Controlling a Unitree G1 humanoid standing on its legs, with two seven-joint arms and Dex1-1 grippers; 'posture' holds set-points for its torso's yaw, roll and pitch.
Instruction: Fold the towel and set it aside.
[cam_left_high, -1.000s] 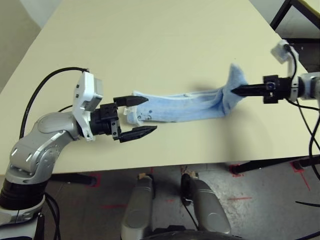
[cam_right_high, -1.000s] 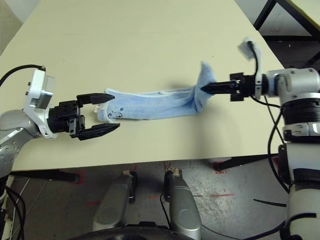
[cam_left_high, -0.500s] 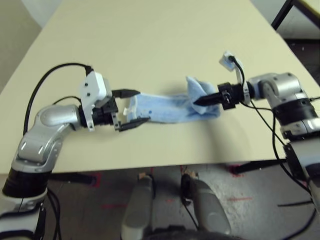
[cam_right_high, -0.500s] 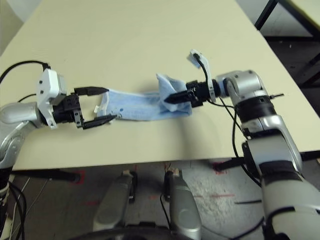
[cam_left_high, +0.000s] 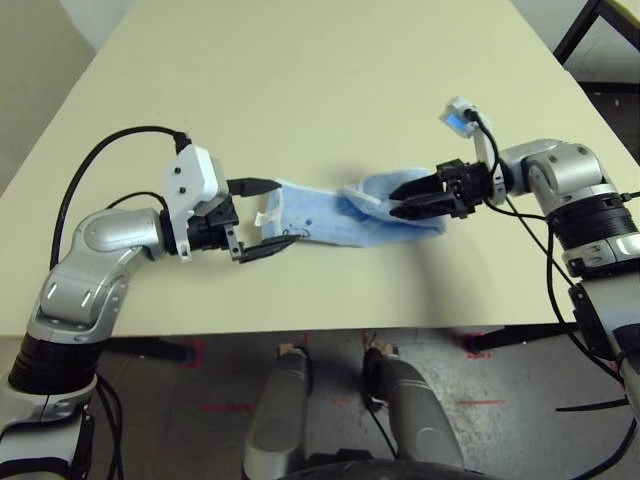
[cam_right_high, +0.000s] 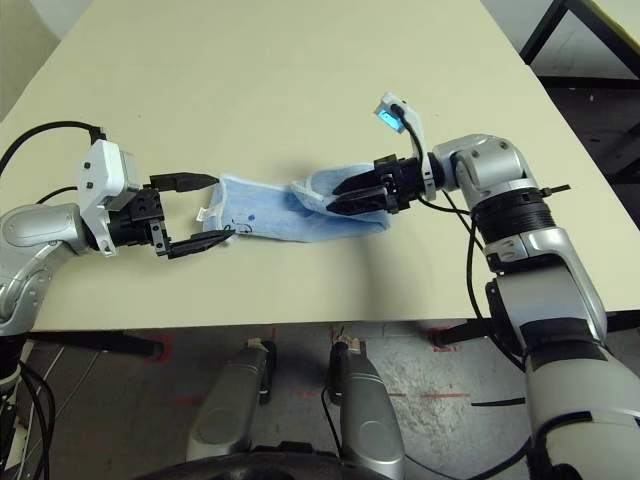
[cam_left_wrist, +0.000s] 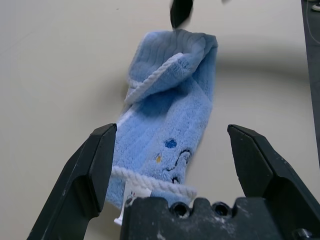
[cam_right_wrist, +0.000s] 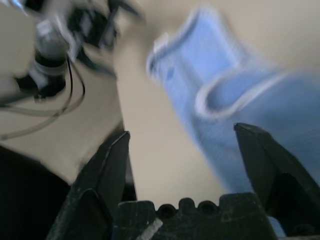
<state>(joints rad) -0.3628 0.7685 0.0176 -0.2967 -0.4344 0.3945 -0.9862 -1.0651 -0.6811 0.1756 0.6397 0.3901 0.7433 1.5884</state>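
The towel (cam_left_high: 345, 215), a small light-blue terry cloth with white corded edging, lies as a long narrow strip across the middle of the beige table (cam_left_high: 300, 90), running from left to right between the two arms. Its right end is folded back over itself toward the centre, forming a loose raised flap with the white edge curling along it. Near the left end a small dark embroidered motif (cam_left_wrist: 175, 159) shows on the blue pile, and a little white label (cam_left_high: 263, 212) sticks out past the hem.

The left end effector (cam_left_high: 268, 215) is released, its two black fingers spread wide on either side of the towel's left end and label, gripping nothing. The right end effector (cam_left_high: 405, 197) points left over the folded-back part of the towel; its fingers are parted and it holds nothing, the cloth lying free beneath them. A small lit blue module sits on top of the right wrist.
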